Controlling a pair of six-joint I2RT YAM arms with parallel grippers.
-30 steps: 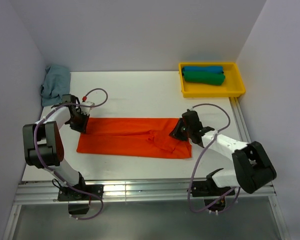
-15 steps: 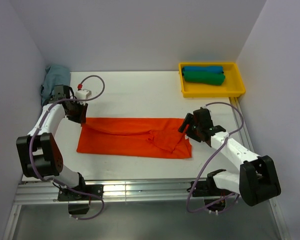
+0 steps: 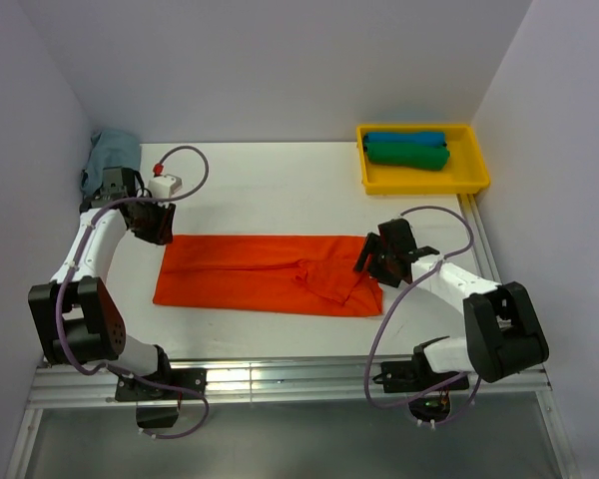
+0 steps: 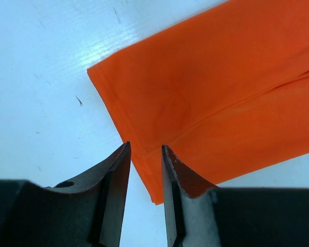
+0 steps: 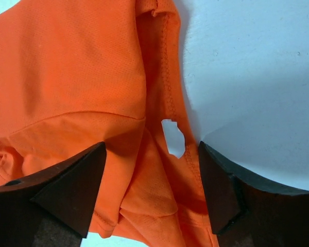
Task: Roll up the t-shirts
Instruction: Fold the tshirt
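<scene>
Both my claws hover at the ends of the orange t-shirt (image 3: 260,271), gripping nothing.

From above: it lies as a long strip on the bench (image 3: 280,190), with the left claw (image 3: 155,225) and right claw (image 3: 371,261) at opposite ends; the blue roll (image 3: 404,138) and green roll (image 3: 407,155) sit in the yellow tray (image 3: 419,183). Left wrist: my claw (image 4: 144,146) is narrowly parted over the hem. Right wrist: my claw (image 5: 152,146) is spread wide astride the white label (image 5: 173,138).
</scene>
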